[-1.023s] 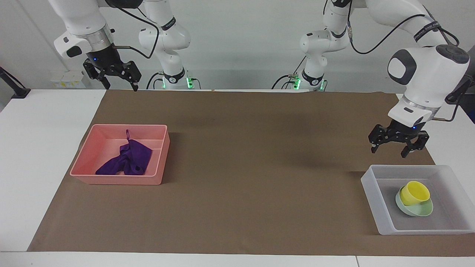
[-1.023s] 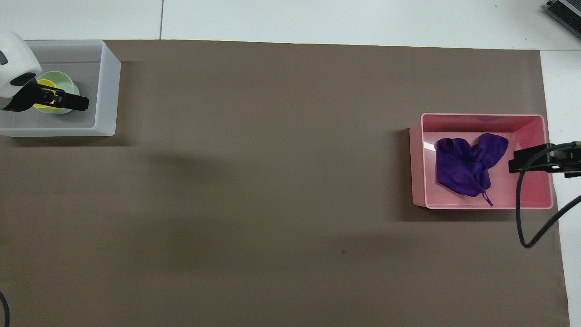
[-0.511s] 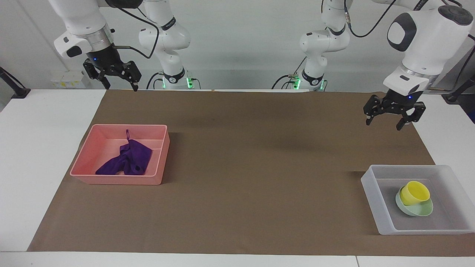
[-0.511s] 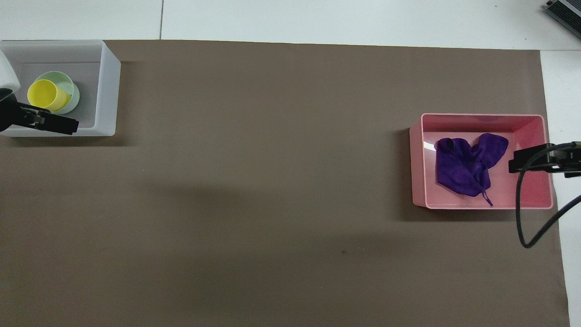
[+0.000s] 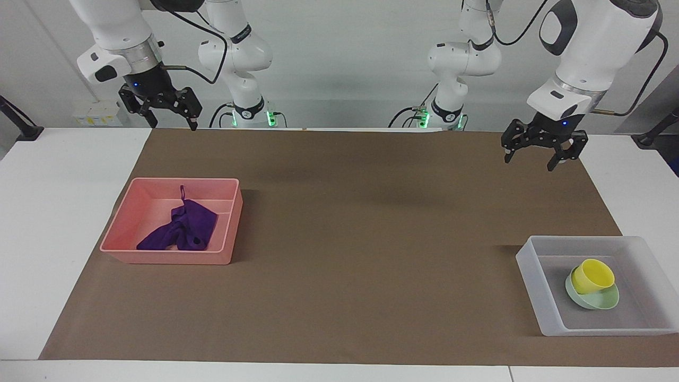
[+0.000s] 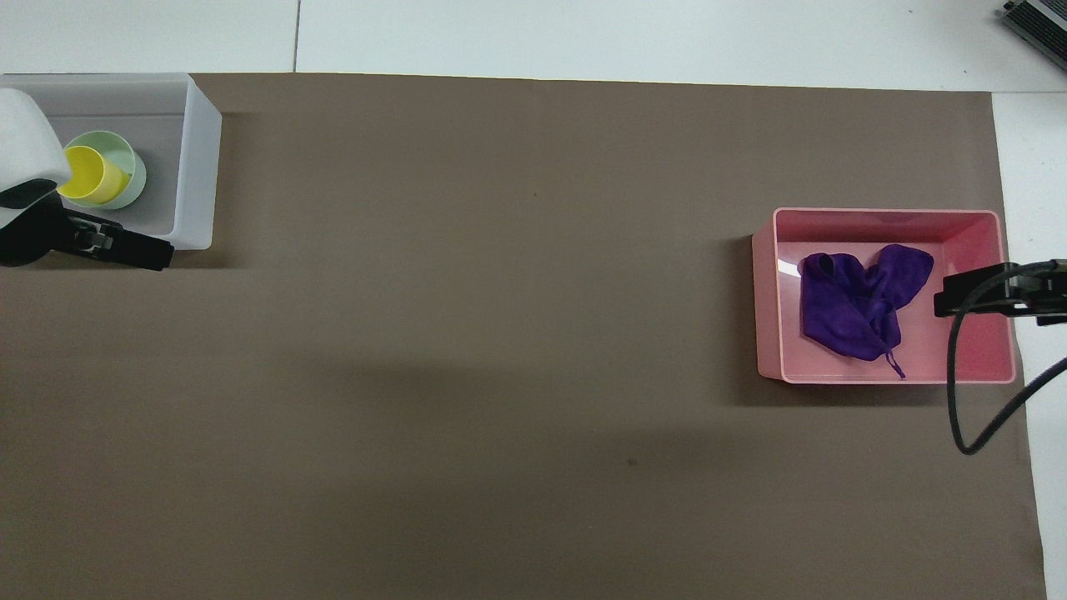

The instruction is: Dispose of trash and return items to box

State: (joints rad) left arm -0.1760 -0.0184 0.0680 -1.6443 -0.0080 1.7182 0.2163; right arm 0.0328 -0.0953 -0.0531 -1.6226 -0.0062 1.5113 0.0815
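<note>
The purple cloth (image 5: 180,229) (image 6: 859,304) lies crumpled in the pink tray (image 5: 122,225) (image 6: 984,221). The yellow cup (image 5: 594,276) (image 6: 87,173) sits tilted in the mint-green bowl (image 5: 602,302) (image 6: 133,171), inside the translucent box (image 5: 530,262) (image 6: 196,158). My left gripper (image 5: 530,159) (image 6: 125,247) is open and empty, raised over the brown mat at the left arm's end of the table. My right gripper (image 5: 172,126) (image 6: 946,302) is open and empty, raised at the right arm's end.
A brown paper mat (image 5: 371,239) (image 6: 500,333) covers most of the white table. Both trays stand on it, one at each end. A black cable (image 6: 959,400) hangs from the right arm near the pink tray.
My left gripper has risen from just above the translucent box and drawn back toward the robots. The right arm, cloth, cup and bowl have not moved.
</note>
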